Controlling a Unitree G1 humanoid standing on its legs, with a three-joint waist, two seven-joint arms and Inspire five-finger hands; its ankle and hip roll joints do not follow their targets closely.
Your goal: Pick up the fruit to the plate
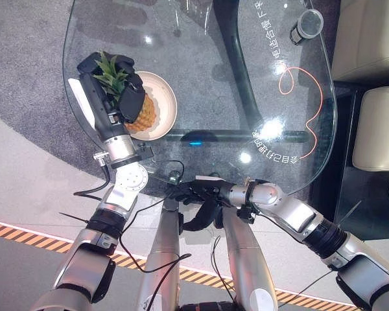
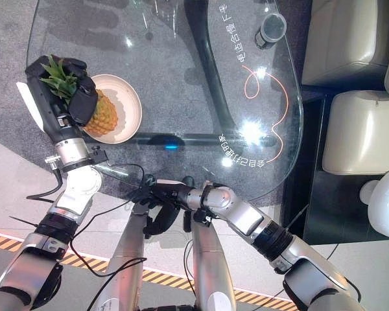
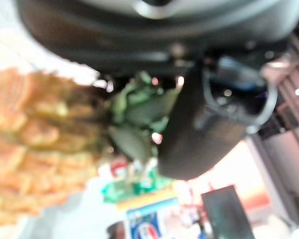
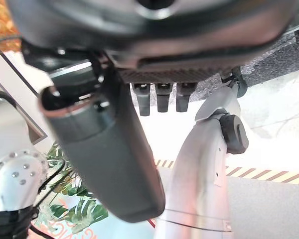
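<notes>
While the left hand grips the pineapple on the plate, the right hand hangs relaxed. At two o'clock on the glass table stands a cup; the table's white writing is unreadable.

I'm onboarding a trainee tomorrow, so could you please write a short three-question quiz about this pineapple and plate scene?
1. True or false: the left robot hand is curled round the pineapple.
2. Multiple choice: the pineapple is over A) the plate, B) the dark cup, C) the floor.
3. Fill in: the right robot hand shows below the near edge of the glass ____.

Key: 1 true; 2 A; 3 table.
</notes>
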